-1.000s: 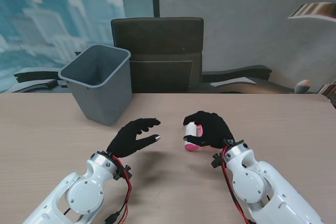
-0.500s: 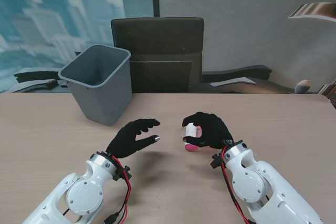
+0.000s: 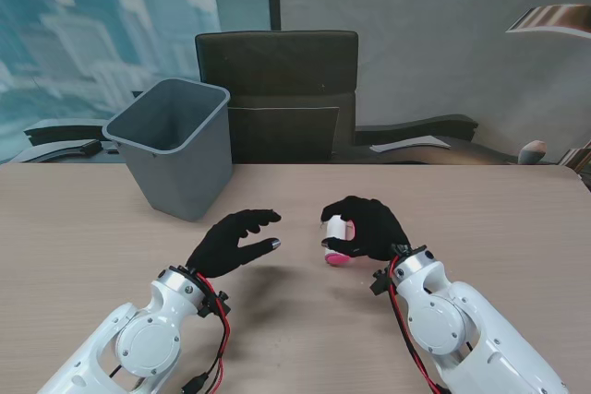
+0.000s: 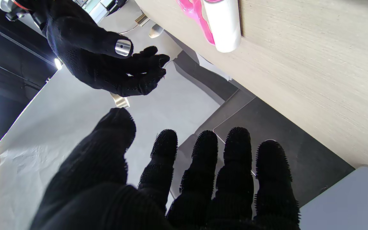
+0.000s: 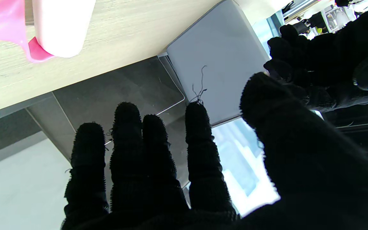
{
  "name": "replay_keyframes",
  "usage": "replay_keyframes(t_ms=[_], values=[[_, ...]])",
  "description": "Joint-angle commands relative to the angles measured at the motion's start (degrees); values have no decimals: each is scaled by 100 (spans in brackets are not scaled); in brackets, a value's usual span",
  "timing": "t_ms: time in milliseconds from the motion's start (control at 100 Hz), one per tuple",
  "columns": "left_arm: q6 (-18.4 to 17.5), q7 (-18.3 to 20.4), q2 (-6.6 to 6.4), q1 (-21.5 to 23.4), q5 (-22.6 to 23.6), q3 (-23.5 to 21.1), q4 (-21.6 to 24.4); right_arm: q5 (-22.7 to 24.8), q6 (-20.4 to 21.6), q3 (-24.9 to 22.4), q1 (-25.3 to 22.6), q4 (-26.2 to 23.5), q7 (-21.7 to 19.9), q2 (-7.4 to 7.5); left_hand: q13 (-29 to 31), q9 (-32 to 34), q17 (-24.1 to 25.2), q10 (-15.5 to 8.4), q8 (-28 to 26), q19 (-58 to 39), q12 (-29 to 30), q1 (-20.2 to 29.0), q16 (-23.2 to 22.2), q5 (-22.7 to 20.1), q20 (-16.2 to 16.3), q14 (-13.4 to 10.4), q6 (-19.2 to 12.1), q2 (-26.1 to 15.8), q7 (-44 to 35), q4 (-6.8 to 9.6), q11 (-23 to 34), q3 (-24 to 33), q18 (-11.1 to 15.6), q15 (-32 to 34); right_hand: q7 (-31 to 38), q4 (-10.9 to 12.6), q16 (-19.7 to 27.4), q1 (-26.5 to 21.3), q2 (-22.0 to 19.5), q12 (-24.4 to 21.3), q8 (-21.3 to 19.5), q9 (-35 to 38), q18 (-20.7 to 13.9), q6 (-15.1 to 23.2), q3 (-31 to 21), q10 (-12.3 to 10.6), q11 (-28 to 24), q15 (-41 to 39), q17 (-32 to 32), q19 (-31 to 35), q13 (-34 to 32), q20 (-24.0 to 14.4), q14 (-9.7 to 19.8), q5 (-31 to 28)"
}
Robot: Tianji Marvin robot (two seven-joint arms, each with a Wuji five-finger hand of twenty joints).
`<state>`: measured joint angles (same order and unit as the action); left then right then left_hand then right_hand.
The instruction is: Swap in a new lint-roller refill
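Wooden table (image 3: 83, 228) — right hand (image 3: 369, 228) half-hides lint roller (image 3: 336, 239), grip unclear — left hand (image 3: 231, 241) spread, empty.

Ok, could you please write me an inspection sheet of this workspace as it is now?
Surface: light wood-grain table top, flat.
Job's things: pink-handled lint roller with white roll lying on the table; grey plastic waste bin upright, farther from me, to the left. No spare refill seen.
Clutter: nothing seen.
Grippers: left robot hand open, holding nothing; right robot hand open, by the roller, not gripping it.
Cables: red and black wires at both wrists.
Surroundings: black office chair behind the table; window at left.
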<state>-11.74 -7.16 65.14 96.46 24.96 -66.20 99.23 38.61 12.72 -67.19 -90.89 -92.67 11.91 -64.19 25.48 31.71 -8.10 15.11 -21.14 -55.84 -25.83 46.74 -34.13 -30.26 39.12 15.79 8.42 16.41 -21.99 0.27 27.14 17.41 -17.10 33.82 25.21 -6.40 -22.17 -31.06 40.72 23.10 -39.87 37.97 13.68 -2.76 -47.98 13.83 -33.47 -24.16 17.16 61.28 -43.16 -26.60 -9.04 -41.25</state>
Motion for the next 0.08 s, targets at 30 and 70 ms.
replay_keyframes(t_ms=[30, 70], values=[[25, 87, 5, -9, -12, 2, 25, 47, -7, -3, -8, -8, -30, -36, -56, -56, 23, -91, -62, 79, 82, -121, 88, -23, 29, -101, -11, 81, -43, -17, -5, 135, 83, -57, 34, 116, -64, -87, -109, 15, 2, 56, -21, 105, 2, -29, -43, -61, -83, 69, -48, 14, 19, 45], [21, 91, 3, -11, -5, 1, 20, 42, -13, 3, 2, 6, -36, -36, -59, -56, 26, -88, -63, 81, 82, -117, 89, -24, 29, -94, -8, 83, -42, -18, -7, 138, 84, -59, 35, 117, -67, -95, -101, 19, 1, 60, -13, 103, 8, -26, -45, -67, -88, 68, -51, 14, 5, 43]])
